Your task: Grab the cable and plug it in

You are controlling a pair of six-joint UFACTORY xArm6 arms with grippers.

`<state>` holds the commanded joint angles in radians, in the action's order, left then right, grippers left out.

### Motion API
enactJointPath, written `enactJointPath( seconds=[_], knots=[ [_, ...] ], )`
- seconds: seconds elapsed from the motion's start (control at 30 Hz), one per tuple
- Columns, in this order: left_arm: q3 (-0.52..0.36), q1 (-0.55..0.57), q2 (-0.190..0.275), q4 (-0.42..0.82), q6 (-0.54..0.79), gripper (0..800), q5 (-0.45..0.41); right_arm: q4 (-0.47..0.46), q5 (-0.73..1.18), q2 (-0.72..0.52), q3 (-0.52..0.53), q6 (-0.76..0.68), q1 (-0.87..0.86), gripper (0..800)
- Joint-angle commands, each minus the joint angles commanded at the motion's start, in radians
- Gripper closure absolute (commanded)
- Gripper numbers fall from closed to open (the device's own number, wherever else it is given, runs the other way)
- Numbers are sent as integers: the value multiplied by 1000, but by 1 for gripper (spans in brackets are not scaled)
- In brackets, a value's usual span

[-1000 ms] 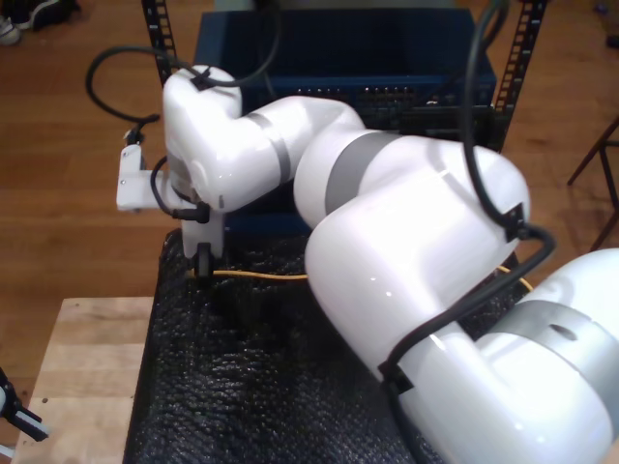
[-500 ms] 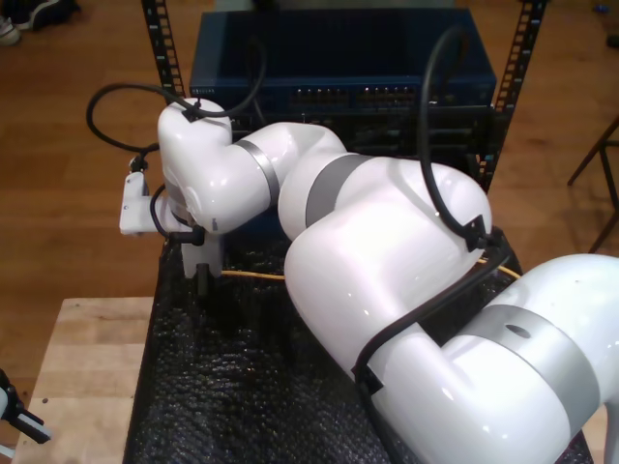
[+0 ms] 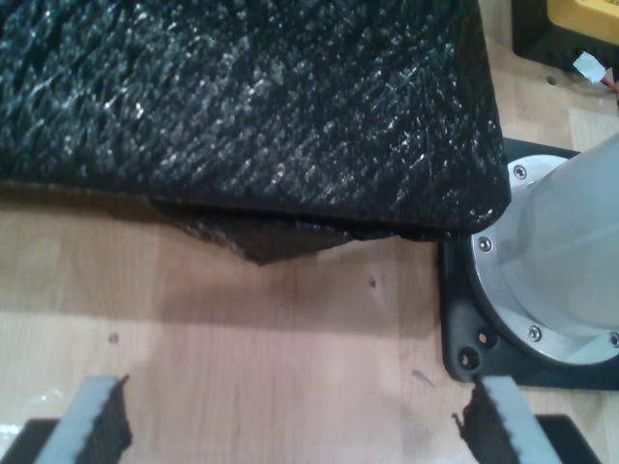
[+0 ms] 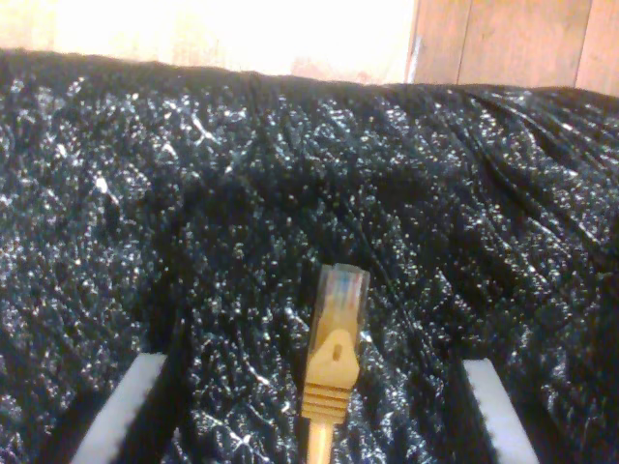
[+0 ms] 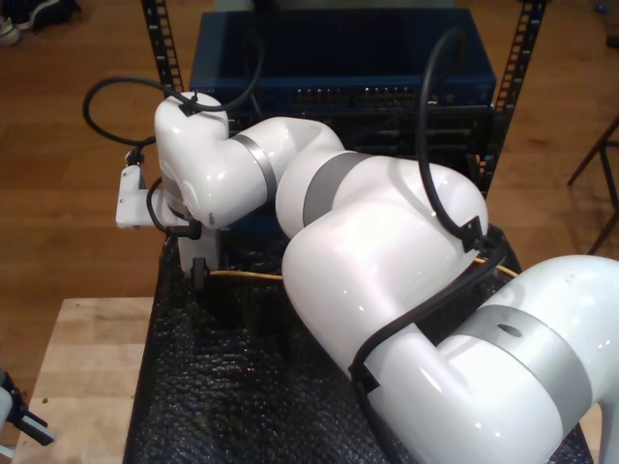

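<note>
The yellow-orange cable [image 5: 247, 275] lies across the black bubbly mat [image 5: 222, 387]. Its clear plug [image 4: 336, 295] and orange boot rest flat on the mat. My second gripper [image 4: 309, 420] is open and straddles the plug, with wide gaps to both fingers [image 4: 121, 411]. In the exterior view this gripper [image 5: 200, 273] hangs from the big white arm at the mat's far edge on the exterior view's left. My first gripper [image 3: 298, 425] is open over bare wood, and sits low at the exterior view's left edge [image 5: 12, 416].
A blue network switch [image 5: 338, 68] with port rows stands in a black rack behind the mat. The wooden table [image 3: 242, 329] runs beside the mat's edge [image 3: 290, 208]. A white arm base [image 3: 566, 251] on a black plate sits near my first gripper.
The second arm's bulk has swung toward the exterior view's left. Its gripper stayed over the cable's end, shifting only slightly. The first gripper has hardly moved.
</note>
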<state>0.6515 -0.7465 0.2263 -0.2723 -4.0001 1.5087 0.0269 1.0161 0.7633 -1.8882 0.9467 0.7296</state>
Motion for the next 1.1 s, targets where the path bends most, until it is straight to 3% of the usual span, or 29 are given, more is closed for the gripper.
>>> enactJointPath(
  seconds=[0.1, 0.43, 0.67, 1.1],
  knots=[
    [0, 0, 2, 0, 0, 0, 0, -20, 0, 0, 0, -3, 0, 237],
    [0, 2, 0, 0, 0, 0, 0, -29, 0, 0, 0, -17, 0, 321],
    [0, 3, 0, 0, 0, 0, 0, -94, 0, -2, 0, -61, 0, 382],
    [0, 5, 0, 0, 0, 0, -2, -95, 0, -2, -2, -64, 2, 383]
  ],
)
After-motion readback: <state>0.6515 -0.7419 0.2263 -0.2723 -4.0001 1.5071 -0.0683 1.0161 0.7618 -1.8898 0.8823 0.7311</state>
